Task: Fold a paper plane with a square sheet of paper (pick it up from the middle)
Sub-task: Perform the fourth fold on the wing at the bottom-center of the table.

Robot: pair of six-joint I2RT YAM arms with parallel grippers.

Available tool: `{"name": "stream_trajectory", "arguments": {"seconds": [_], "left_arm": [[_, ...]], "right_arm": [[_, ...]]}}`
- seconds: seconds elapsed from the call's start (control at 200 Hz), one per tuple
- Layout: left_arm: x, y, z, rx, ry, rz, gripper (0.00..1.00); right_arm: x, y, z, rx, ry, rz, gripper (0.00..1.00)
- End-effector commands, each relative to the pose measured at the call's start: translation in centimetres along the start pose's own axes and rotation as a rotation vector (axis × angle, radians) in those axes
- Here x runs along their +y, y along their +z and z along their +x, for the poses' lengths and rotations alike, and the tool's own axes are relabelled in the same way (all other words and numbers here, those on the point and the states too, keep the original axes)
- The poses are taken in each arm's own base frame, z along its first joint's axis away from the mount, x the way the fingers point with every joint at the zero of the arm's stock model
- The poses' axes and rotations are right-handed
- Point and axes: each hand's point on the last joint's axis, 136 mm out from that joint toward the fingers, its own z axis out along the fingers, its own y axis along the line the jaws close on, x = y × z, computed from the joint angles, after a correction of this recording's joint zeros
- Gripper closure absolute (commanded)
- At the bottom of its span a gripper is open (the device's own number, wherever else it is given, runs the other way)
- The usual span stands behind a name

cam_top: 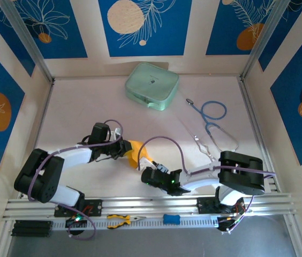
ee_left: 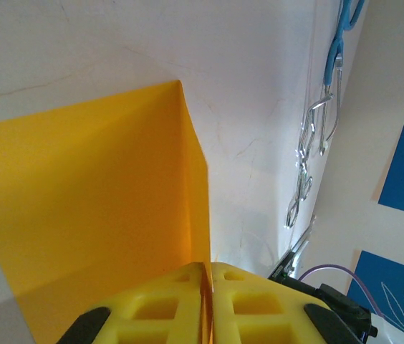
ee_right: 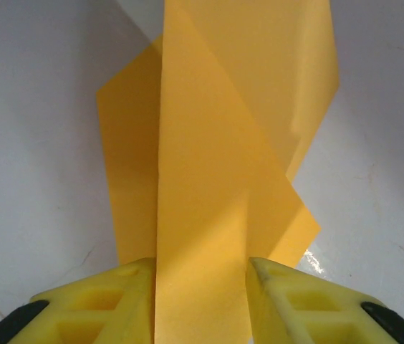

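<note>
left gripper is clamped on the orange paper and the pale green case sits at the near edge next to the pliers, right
One thing is off: the pale green case sits at the far side of the table, not beside the pliers at the near edge, as the top external view shows. The left gripper is indeed clamped on the orange paper.

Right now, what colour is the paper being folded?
The square sheet of paper is plain orange-yellow, unmarked; best seen in the right wrist view.
</note>
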Motion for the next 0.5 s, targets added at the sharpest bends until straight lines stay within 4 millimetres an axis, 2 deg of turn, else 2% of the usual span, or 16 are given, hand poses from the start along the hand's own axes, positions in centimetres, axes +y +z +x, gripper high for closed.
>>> {"name": "stream_trajectory", "arguments": {"seconds": [0.0,0.14,0.495], "left_arm": [[-0.28,0.12,0.28,0.020,0.006,0.004,0.88],[-0.31,0.05,0.26,0.016,0.005,0.002,0.88],[-0.22,-0.05,0.25,0.008,-0.001,-0.003,0.88]], "right_arm": [[-0.04,0.02,-1.35,-0.044,0.047,0.017,0.65],[0.04,0.12,-1.35,-0.044,0.064,0.012,0.69],[-0.17,0.56,-0.80,-0.020,0.107,0.020,0.70]]}}
